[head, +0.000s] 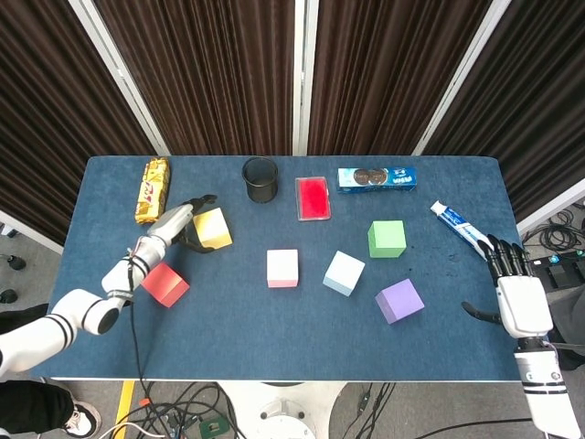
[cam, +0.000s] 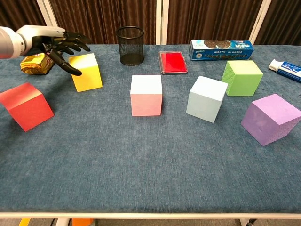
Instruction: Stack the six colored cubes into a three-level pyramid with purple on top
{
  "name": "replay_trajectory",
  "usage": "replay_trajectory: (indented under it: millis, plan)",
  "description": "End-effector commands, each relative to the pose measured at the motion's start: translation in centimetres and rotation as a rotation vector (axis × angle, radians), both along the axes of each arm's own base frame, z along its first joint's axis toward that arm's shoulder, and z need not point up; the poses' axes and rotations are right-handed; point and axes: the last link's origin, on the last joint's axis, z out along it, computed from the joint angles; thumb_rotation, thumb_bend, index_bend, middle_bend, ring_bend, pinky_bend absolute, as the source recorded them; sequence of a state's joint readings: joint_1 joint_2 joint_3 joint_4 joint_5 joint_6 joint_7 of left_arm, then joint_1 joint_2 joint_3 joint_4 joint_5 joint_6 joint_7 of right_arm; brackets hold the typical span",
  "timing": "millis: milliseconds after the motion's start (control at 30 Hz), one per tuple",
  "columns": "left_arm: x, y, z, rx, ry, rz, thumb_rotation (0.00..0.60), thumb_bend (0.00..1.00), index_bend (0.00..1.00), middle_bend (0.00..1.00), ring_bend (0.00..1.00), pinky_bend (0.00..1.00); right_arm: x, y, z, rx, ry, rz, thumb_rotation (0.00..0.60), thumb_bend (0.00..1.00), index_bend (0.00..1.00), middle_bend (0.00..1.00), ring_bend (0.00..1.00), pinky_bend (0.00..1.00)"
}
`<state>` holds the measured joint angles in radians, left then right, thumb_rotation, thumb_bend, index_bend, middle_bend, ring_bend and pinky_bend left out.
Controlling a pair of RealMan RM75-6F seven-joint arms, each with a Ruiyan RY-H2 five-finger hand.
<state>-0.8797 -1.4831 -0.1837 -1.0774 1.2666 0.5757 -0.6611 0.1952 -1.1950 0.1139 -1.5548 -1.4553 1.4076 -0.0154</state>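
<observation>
Six cubes lie apart on the blue table (head: 274,320): yellow (head: 214,229) (cam: 87,73), red (head: 164,284) (cam: 26,106), pink (head: 282,268) (cam: 146,95), light blue (head: 344,273) (cam: 206,98), green (head: 387,239) (cam: 242,77) and purple (head: 399,301) (cam: 270,118). My left hand (head: 178,224) (cam: 54,43) is at the yellow cube's left side with its fingers spread over the cube's upper left edge, holding nothing. The yellow cube sits flat. My right hand (head: 516,300) hangs open off the table's right edge, far from the cubes.
A black mesh cup (head: 260,179), a flat red box (head: 313,198) and a blue cookie box (head: 377,177) line the back. A gold snack bag (head: 153,189) lies just behind my left hand. A toothpaste tube (head: 457,222) lies at the right.
</observation>
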Motion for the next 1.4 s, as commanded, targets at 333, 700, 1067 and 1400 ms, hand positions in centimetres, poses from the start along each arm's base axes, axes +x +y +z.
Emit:
replay_trajectory:
  millis: [333,700,1067,1400]
  plan:
    - [-0.9,0.7,-0.9,0.084,0.089,0.076,0.6,0.12,0.07,0.29,0.0,0.03,-0.4,0.1,-0.1,0.003,0.001,-0.008,0.6,0.0,0.0,0.0,0.0,0.0]
    - [0.6,-3.2,2.1,0.151,0.011,-0.053,0.6,0.24,0.07,0.53,0.09,0.08,-0.2,-0.3,0.4,-0.009,0.007,-0.004,0.6,0.0,0.0,0.0,0.0,0.0]
    - [-0.3,-9.0,2.1,0.046,0.003,-0.138,0.6,0.24,0.07,0.57,0.1,0.09,1.4,-2.2,2.5,-0.051,0.016,0.036,0.6,0.0,0.0,0.0,0.0,0.0]
    - [2.0,-8.9,-0.4,0.062,-0.028,-0.166,0.6,0.24,0.07,0.59,0.13,0.09,1.3,-2.3,2.7,-0.057,0.014,0.022,0.6,0.0,0.0,0.0,0.0,0.0]
